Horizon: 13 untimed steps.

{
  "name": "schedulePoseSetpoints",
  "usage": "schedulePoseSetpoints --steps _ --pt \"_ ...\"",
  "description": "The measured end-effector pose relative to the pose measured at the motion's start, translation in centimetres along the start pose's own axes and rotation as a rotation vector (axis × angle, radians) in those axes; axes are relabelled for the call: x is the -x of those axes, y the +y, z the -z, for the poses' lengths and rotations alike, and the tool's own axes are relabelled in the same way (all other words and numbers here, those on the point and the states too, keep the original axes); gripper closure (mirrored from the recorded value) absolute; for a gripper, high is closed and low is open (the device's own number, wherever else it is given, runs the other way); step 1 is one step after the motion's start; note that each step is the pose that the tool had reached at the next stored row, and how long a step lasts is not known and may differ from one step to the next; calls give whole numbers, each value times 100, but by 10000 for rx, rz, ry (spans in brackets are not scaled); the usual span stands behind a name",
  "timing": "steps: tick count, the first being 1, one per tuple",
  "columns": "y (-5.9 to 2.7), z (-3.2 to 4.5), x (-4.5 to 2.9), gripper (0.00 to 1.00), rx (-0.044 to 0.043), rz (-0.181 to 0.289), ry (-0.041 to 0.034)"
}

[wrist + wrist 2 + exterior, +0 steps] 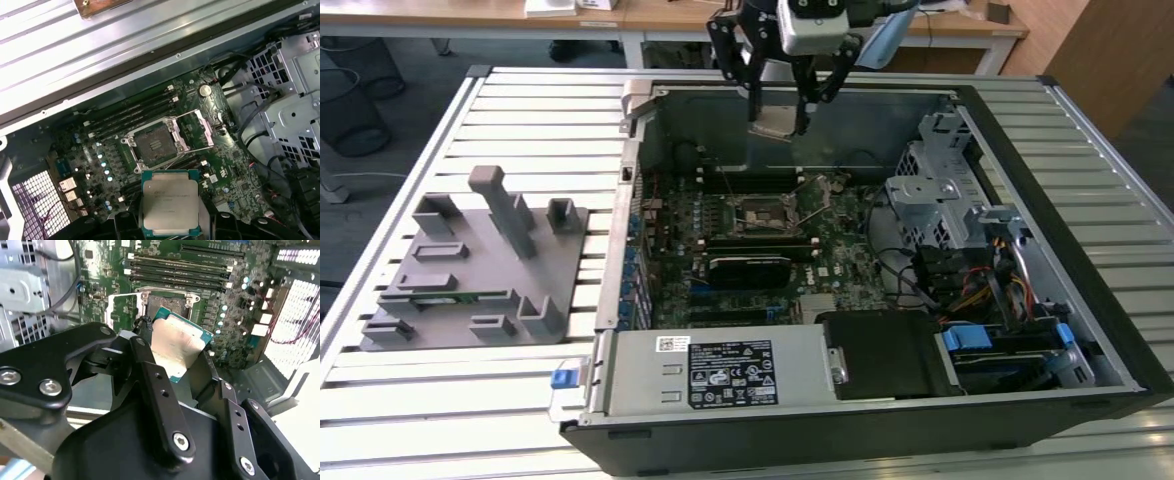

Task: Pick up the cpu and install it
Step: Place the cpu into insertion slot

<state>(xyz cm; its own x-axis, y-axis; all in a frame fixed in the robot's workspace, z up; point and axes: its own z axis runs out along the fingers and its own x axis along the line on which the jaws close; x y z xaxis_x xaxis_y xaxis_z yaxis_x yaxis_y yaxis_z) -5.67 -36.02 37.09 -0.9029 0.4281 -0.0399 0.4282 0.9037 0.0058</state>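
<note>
At the exterior view's top centre the pincer (778, 122) pinches the cpu (170, 204) by its edges; the open socket (761, 212) sits lower, mid-frame.

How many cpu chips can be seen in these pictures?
1. The cpu is held between the fingers of the gripper, over the open computer case, not in the empty socket. Others could be hidden.

We see bright, even daylight in the exterior view: the table (520, 110) shines, while the computer case (707, 130) holds soft shadow inside. In the second wrist view the vent grille (300, 290) burns out to white and the cpu (177, 345) glares pale. In the first wrist view we find the table washed out, perhaps by window light.
</note>
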Motion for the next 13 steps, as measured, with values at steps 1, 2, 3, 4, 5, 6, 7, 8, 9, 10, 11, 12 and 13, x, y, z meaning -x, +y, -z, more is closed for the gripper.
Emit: schedulePoseSetpoints --steps 1,2,3,4,5,6,7,8,9,10,11,12,13 --pt "0 -2 0 47 -6 -167 -1" --pt "0 -4 0 47 -13 -327 -2" --pt "1 -5 -1 47 -21 -491 -3" --pt "1 -7 -1 47 -26 -649 -4" --pt "1 -9 -1 47 -32 -809 -4" --pt "1 -11 -1 47 -38 -965 -6" --pt "2 -12 -1 47 -46 -1119 -6" --pt "2 -14 -2 47 -52 -1284 -7" --pt "2 -15 -2 47 -59 -1439 -8" --pt "3 -17 -2 47 -64 -1589 -9" --pt "4 -18 -2 47 -71 -1733 -10" --pt "5 -19 -3 47 -76 -1866 -11" --pt "5 -21 -3 47 -81 -2002 -11"
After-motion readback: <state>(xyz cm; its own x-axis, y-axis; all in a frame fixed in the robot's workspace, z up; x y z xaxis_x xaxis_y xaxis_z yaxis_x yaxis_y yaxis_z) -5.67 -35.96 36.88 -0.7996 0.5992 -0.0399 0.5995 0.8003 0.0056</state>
